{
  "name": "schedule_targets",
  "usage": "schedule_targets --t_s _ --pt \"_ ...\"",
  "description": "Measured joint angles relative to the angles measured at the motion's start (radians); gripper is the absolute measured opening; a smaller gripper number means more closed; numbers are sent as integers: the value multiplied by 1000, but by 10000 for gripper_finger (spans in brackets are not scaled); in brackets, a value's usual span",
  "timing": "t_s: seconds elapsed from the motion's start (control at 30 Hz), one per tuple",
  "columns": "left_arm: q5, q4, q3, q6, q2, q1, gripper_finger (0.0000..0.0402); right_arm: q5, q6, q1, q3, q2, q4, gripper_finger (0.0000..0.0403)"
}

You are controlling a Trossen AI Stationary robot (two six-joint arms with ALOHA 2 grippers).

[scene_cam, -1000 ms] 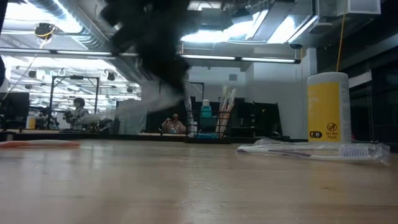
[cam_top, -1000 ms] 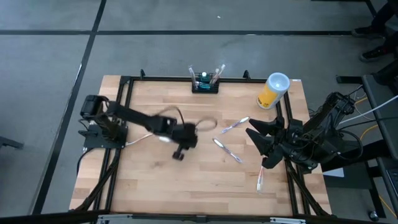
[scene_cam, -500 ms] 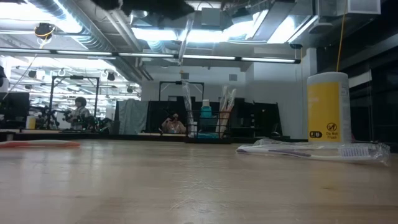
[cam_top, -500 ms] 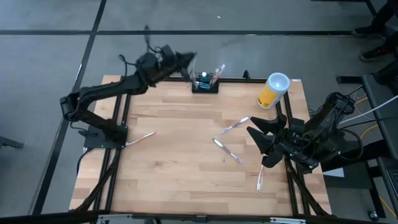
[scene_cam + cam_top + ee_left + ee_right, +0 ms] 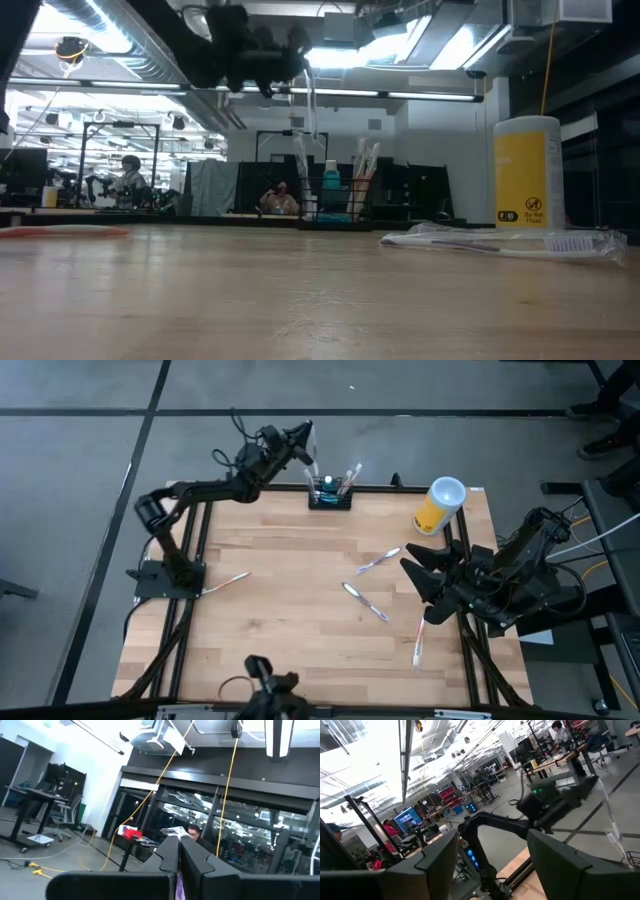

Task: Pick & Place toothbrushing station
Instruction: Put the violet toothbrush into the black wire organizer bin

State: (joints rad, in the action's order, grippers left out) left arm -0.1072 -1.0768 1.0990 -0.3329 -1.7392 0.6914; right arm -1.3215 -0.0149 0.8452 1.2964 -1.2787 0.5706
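The toothbrushing station (image 5: 330, 493) is a small black rack at the table's far edge, with a teal tube and wrapped brushes standing in its slots; it also shows in the low view (image 5: 335, 205). My left gripper (image 5: 298, 438) is raised just left of and above the station, shut on a clear-wrapped toothbrush (image 5: 311, 100). My right gripper (image 5: 415, 588) is open and empty at the table's right edge. My left gripper pinches the wrapped toothbrush near its upper end (image 5: 306, 72) between its two fingers (image 5: 170, 855). The fingers come roughly level from the table's left. The toothbrush hangs below them, nearly upright, lifted clear above the station's left side.
A yellow cup with a white rim (image 5: 440, 506) stands at the far right. Wrapped toothbrushes lie on the table: one at the left (image 5: 225, 582), two in the middle (image 5: 378, 560) (image 5: 365, 602), one near the right edge (image 5: 418, 646). A dark object (image 5: 265, 682) shows at the near edge.
My left gripper has risen from the middle of the table and swung to the far edge, then edged toward the station, carrying the wrapped toothbrush lifted clear. A dark object has come into view at the near edge.
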Motion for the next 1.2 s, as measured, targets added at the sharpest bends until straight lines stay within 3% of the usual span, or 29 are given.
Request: schedule_targets --t_s 0.63,1.2 --pt "-8 3 50 113 -173 18 2 -25 7 0 0 0 14 242" --pt "-120 -6 3 111 -222 -30 2 -24 8 1 0 0 21 242"
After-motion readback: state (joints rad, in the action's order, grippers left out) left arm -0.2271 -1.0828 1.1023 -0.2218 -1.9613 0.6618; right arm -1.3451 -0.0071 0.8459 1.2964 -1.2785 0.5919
